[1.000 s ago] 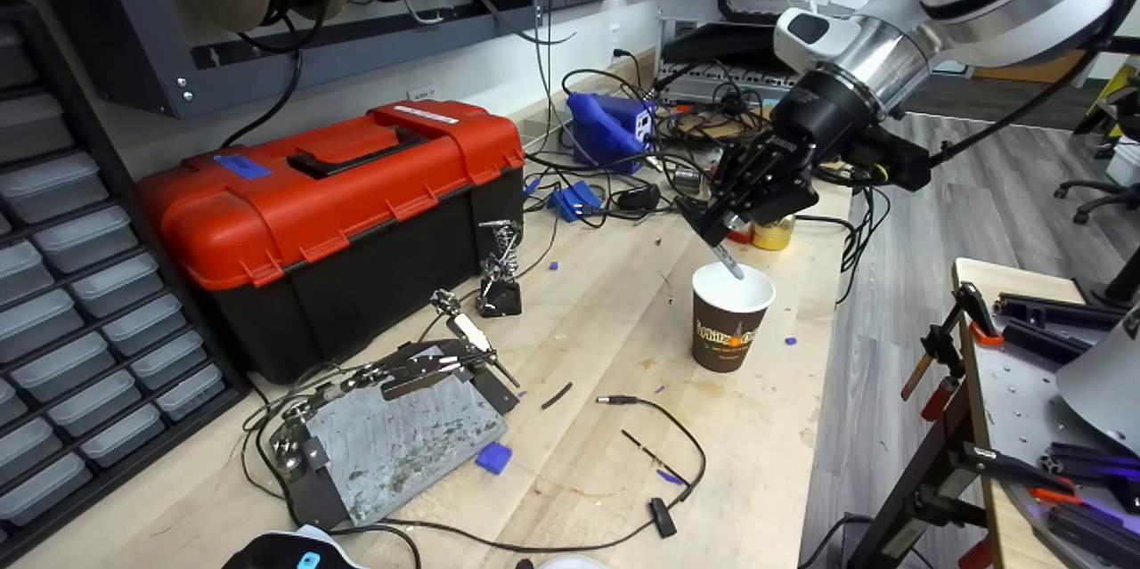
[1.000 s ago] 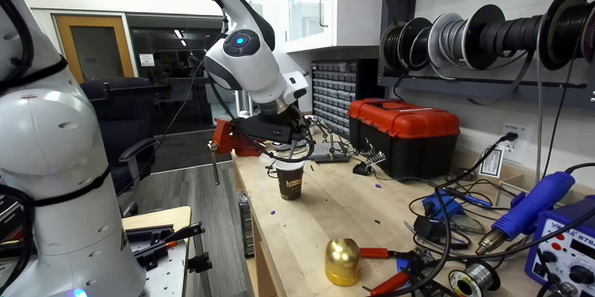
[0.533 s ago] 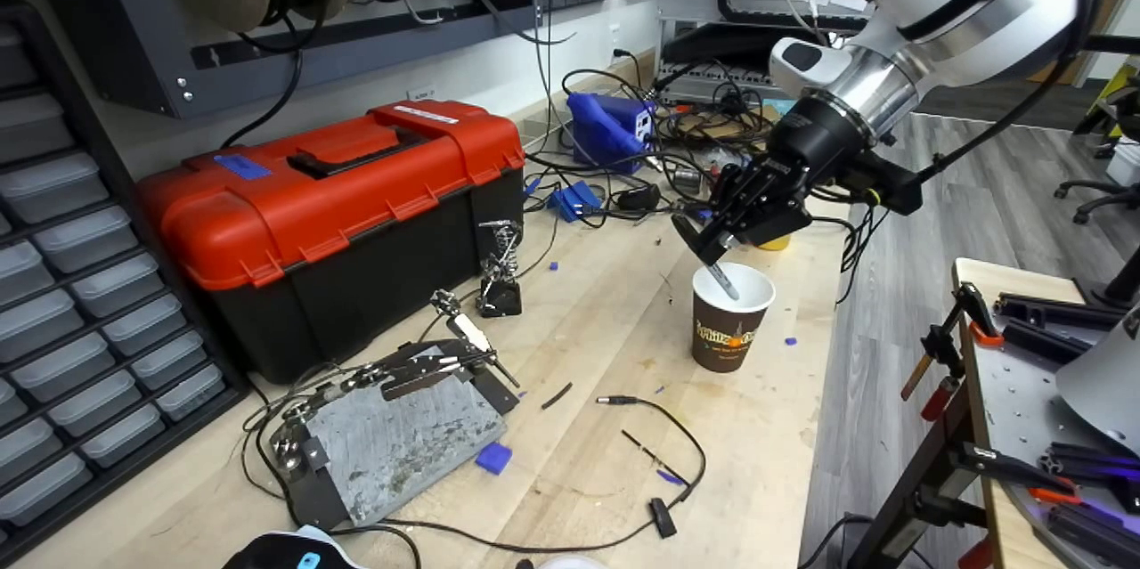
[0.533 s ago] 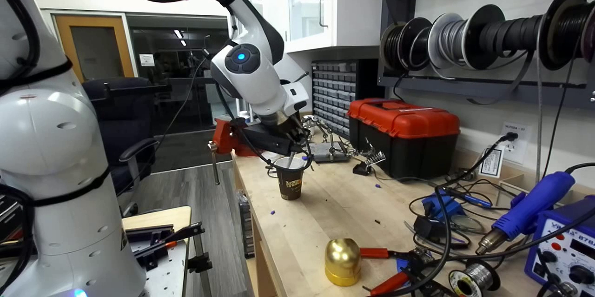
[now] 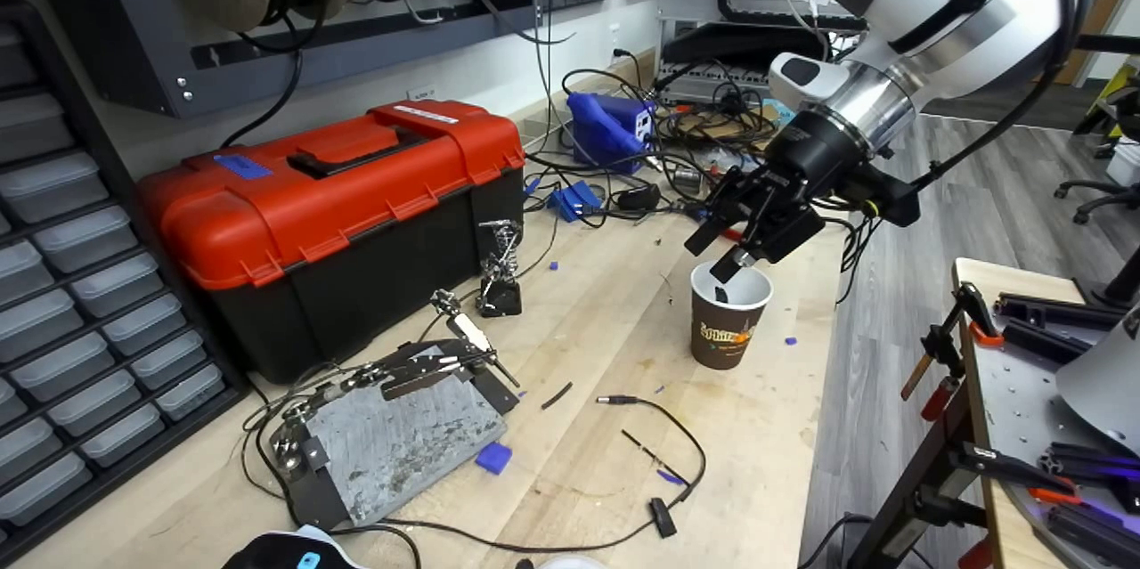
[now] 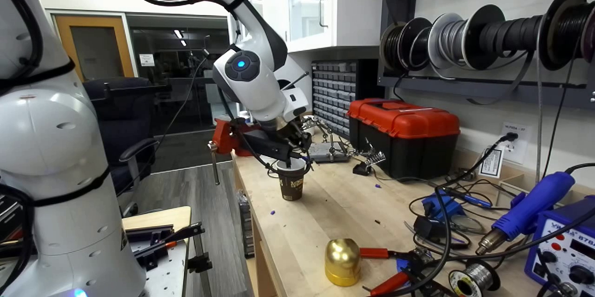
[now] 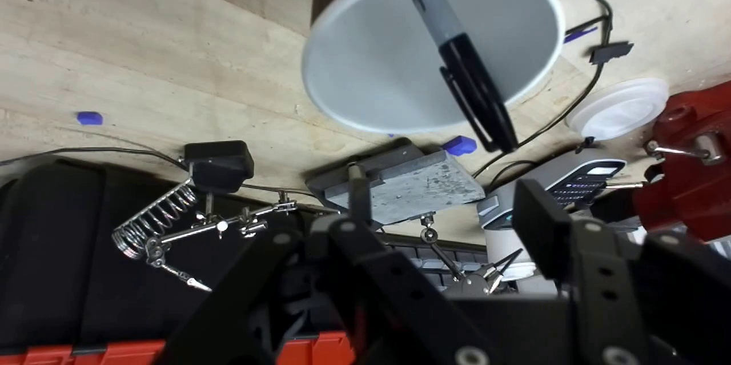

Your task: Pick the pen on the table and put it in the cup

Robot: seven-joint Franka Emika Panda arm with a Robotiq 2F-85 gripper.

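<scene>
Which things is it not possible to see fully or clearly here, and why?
Lower end of the pen: hidden in the wrist view by the wall of the cup.
Lettering on the cup: in both exterior views, too small or blurred to read surely.
Red vise: cut off by the wrist view's right edge.
Toolbox: in the wrist view, cut off by left and bottom edges, partly covered by the gripper.

Paper, plastic, wood, metal
The cup [image 5: 726, 329] looks like matt paper, the pen [image 7: 460, 48] smooth plastic, the table [image 5: 757, 462] matt wood, the golden dome [image 6: 342, 262] glossy metal.
</scene>
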